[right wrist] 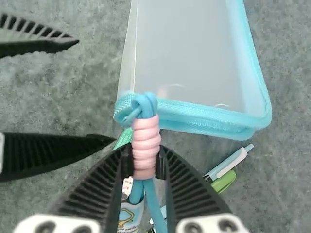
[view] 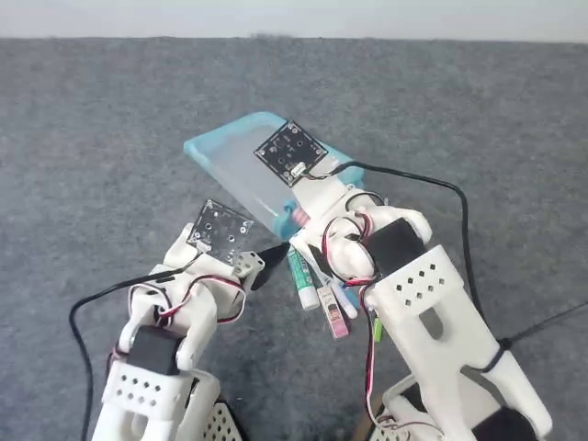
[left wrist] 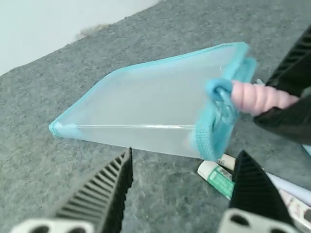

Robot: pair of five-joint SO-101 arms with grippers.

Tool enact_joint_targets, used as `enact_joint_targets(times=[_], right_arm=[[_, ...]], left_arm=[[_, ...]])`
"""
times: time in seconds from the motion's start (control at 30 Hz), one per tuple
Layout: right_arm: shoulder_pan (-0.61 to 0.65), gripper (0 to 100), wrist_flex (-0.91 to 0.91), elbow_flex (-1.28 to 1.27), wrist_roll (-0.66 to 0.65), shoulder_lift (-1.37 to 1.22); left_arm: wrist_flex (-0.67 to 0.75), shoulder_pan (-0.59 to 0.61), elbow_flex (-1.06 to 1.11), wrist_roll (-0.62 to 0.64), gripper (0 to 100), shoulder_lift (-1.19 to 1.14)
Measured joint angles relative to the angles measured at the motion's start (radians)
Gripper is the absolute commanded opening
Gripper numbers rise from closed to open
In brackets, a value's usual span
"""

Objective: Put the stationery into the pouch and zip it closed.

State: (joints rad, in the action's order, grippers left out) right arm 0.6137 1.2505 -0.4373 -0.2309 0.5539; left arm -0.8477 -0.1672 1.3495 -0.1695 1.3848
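Left gripper (left wrist: 185,160) spread wide, empty, near the pens (view: 317,285) loose on grey mat (view: 92,138). Right gripper (right wrist: 144,155) pinched on pink zipper pull (right wrist: 146,138). Beyond, mid-mat: clear blue-edged pouch (view: 241,170).

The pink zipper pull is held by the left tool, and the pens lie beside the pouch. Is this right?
No. The right tool holds the pink zipper pull, as the right wrist view shows. The pens do lie beside the pouch.

left gripper (left wrist: 185,155) spread wide | right gripper (right wrist: 144,162) clamped tight
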Motion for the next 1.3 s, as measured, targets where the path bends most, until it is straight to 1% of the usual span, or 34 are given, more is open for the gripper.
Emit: enact_joint_targets(times=[0.2, 0.27, 0.47, 0.6, 0.7, 0.83, 0.97, 1.17, 1.3], right_arm=[[0.000, 0.8, 0.003, 0.000, 0.000, 0.000], [0.000, 0.8, 0.011, 0.000, 0.000, 0.000], [0.000, 0.8, 0.018, -0.002, 0.000, 0.000], [0.000, 0.8, 0.018, -0.029, 0.000, 0.000], [0.002, 0.8, 0.009, -0.054, -0.011, 0.000], [0.002, 0.8, 0.006, -0.114, -0.054, 0.000], [-0.002, 0.8, -0.054, -0.207, -0.091, 0.000], [-0.100, 0.8, -0.121, -0.290, -0.152, 0.002], [-0.115, 0.8, -0.133, -0.322, -0.161, 0.008]], left_arm=[[0.046, 0.021, 0.009, 0.000, 31, -0.006], [0.084, 0.026, 0.009, 0.000, 31, -0.038], [0.233, 0.084, 0.009, 0.003, 31, -0.252], [0.285, 0.153, -0.002, 0.002, 31, -0.379], [0.305, 0.186, -0.026, 0.002, 31, -0.427], [0.307, 0.204, -0.028, 0.002, 31, -0.433], [0.307, 0.212, -0.028, 0.002, 31, -0.434], [0.307, 0.216, -0.028, 0.002, 31, -0.434], [0.307, 0.218, -0.028, 0.002, 31, -0.434]])
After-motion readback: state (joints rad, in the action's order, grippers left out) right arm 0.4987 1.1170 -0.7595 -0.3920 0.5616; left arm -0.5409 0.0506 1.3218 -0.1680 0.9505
